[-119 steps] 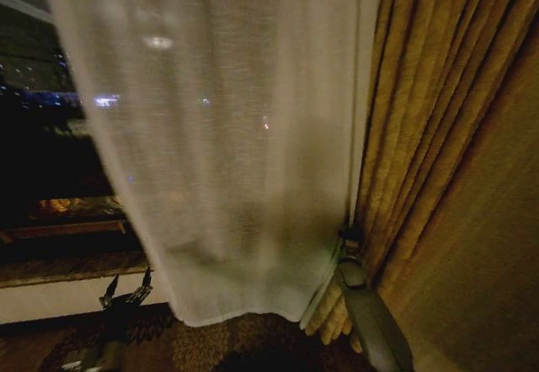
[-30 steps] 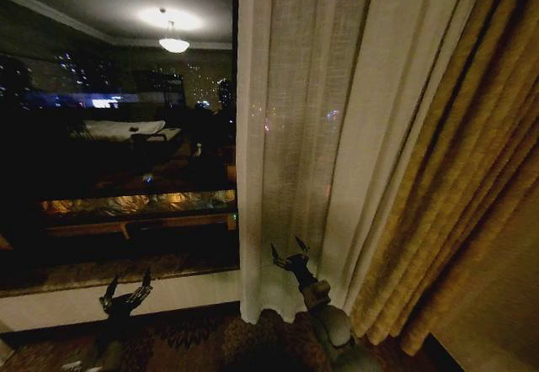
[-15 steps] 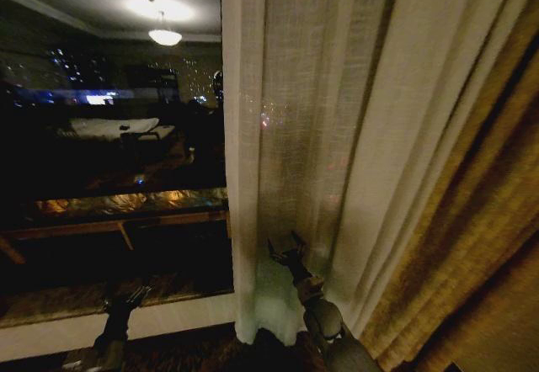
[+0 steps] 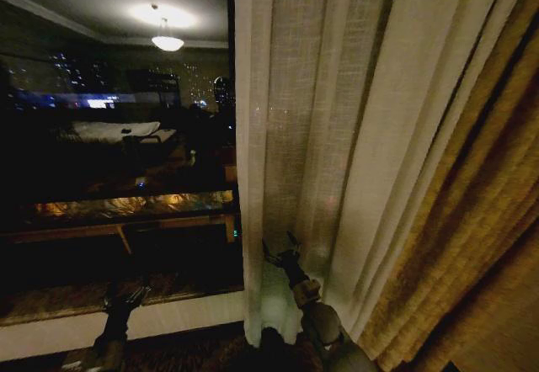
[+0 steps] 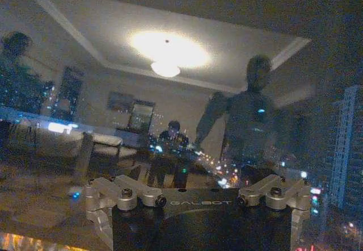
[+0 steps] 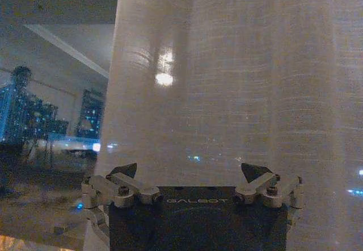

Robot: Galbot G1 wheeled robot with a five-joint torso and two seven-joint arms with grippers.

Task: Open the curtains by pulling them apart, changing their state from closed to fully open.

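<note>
The right claw (image 4: 282, 250), fingers spread wide, sits just before the gathered curtain (image 4: 312, 136); the left claw (image 4: 126, 292) is open and empty.

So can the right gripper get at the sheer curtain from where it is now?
Probably yes. The right gripper is open and raised just in front of the sheer curtain, near its lower part, with nothing between them. The left gripper sits low by the window ledge.
</note>
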